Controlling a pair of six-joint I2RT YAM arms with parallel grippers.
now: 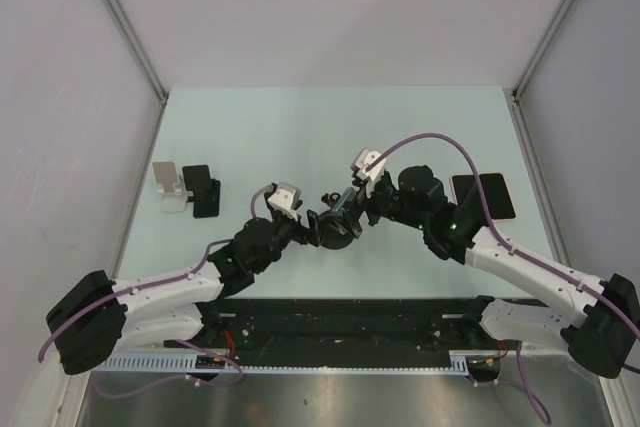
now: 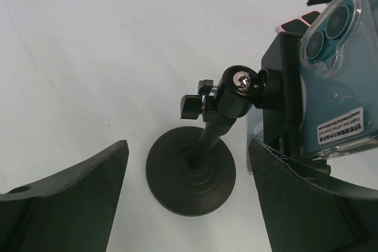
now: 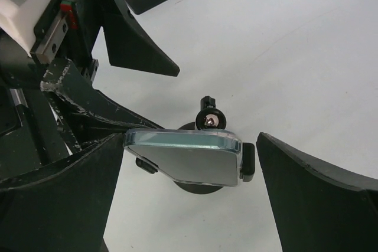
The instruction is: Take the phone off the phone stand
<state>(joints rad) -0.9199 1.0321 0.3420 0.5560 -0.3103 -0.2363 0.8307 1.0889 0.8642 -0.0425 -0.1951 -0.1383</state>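
Teal under a clear case, the phone (image 2: 339,75) sits clamped in the black phone stand (image 2: 192,172) mid-frame — left gripper (image 2: 186,157) wide about its base, right gripper (image 3: 190,146) wide either side of the phone — second phone (image 1: 483,195) at right, white stand (image 1: 170,187) at left

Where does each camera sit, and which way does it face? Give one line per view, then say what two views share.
Top external: above and behind the bases, looking down on the table; left arm and right arm both show.
Left wrist: on the left arm, facing the phone stand and the phone, camera side; left gripper open at the bottom.
Right wrist: on the right arm, facing the phone's edge; right gripper open at the bottom.
Shared: both wrist views show the phone in its stand.
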